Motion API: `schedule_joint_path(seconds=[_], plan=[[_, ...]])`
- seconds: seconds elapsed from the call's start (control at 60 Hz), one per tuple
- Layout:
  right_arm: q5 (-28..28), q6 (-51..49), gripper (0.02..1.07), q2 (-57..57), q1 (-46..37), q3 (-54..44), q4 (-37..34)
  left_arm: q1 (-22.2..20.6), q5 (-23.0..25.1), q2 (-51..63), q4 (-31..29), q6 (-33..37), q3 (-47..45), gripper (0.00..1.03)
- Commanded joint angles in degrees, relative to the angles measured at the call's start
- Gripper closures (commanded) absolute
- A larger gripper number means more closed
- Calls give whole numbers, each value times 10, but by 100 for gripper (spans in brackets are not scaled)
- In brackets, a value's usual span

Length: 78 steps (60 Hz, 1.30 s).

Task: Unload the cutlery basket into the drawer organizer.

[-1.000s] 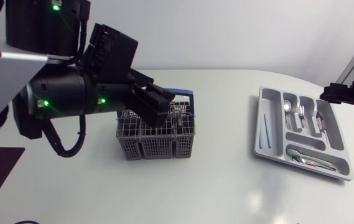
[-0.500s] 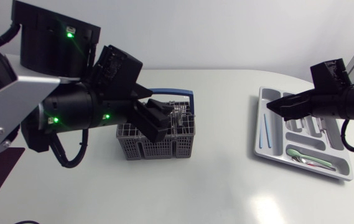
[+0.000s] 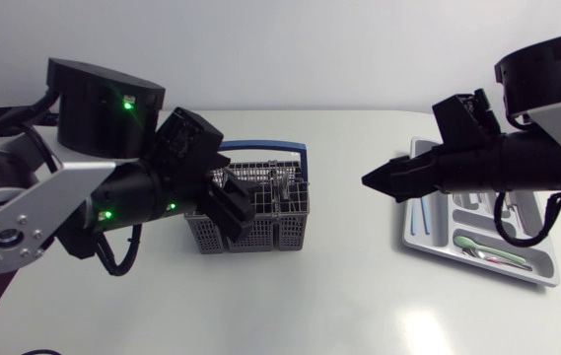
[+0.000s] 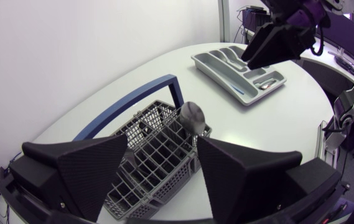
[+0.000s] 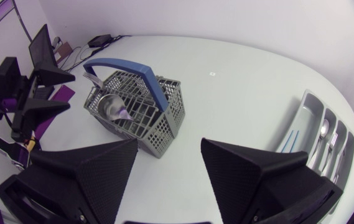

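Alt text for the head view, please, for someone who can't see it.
A grey cutlery basket with a blue handle stands mid-table, with the left arm's open end effector close over its left end. The right arm's end effector points toward it from beside the grey drawer organizer, which holds some cutlery.

The cutlery basket [image 3: 245,219] – grey mesh with an arched blue handle [image 3: 278,148] – stands upright on the white desk [image 3: 339,286], a spoon [image 5: 111,107] and other metal cutlery poking up inside. Well apart lies the grey drawer organizer [image 3: 408,222], its compartments holding forks, spoons, thin blue sticks [image 3: 421,205] and a green-handled utensil [image 3: 472,242].
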Motion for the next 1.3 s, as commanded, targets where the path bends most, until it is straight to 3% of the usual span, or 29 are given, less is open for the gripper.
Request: schedule_joint_path(seconds=[0.0, 0.367, 0.567, 0.683, 0.85, 0.933, 1.033, 1.283], plan=[[7, 49, 32, 17, 24, 22, -2, 11, -1, 20, 20, 17, -27, 6], [19, 54, 32, 58, 68, 34, 1, 16, -3, 91, 121, 2, -59, 6], [0, 63, 32, 62, 68, 47, -9, 9, -31, 106, 121, -23, -44, 9], [-4, 64, 32, 64, 71, 59, -21, 5, -38, 98, 82, -46, -21, 13], [-12, 72, 32, 71, 75, 88, -45, 1, -44, 92, 53, -67, -1, 34], [-19, 77, 32, 79, 80, 101, -54, 2, -46, 92, 43, -77, 8, 53], [-19, 78, 32, 87, 84, 110, -61, 9, -45, 92, 25, -94, 18, 82], [-43, 80, 33, 122, 94, 131, -79, 14, -26, 94, -16, -111, 27, 88]])
